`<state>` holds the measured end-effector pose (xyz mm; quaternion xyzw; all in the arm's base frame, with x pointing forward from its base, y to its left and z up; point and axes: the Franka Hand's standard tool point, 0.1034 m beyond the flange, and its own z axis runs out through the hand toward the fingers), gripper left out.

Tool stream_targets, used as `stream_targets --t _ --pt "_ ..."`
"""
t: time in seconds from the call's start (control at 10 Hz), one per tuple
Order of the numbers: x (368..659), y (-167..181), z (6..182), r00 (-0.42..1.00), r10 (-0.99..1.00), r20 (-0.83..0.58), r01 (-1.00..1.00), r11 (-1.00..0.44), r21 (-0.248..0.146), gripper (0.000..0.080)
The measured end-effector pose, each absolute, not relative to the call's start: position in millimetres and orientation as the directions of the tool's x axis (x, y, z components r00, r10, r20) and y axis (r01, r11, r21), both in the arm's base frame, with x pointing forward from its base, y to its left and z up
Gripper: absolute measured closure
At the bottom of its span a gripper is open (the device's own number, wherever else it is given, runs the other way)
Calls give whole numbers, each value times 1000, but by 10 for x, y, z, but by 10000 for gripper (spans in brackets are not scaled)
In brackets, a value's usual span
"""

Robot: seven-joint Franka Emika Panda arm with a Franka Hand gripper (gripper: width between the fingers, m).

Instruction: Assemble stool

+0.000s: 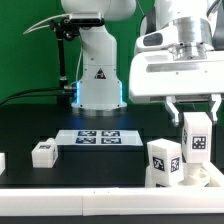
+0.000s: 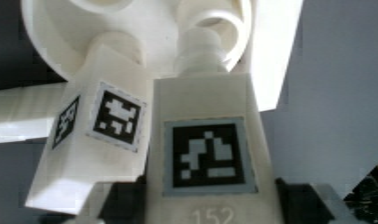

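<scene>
White seat (image 2: 101,26) bears 2 upright tagged legs (image 1: 195,138); 3rd leg (image 1: 43,152) lies apart.

The gripper (image 1: 193,108) hangs with jaws closed on an upright stool leg (image 1: 195,140) near the front edge of the table (image 1: 40,125), at the exterior view's right. A second leg (image 1: 163,160) stands just beside it on the seat (image 1: 200,177). A third leg (image 1: 43,152) lies near the marker board (image 1: 97,137).

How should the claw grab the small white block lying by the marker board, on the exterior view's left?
From straight above, pinching the leg across its two flat side faces, near the middle. It lies low on the table with nothing touching it, so both sides look free, and flat parallel faces should hold steady.
</scene>
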<state>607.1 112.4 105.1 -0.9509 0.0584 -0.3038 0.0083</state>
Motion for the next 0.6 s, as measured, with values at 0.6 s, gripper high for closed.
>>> stream_targets --t 0.6 --pt "6033 1200 915 815 -110 569 -102 -994 -47 461"
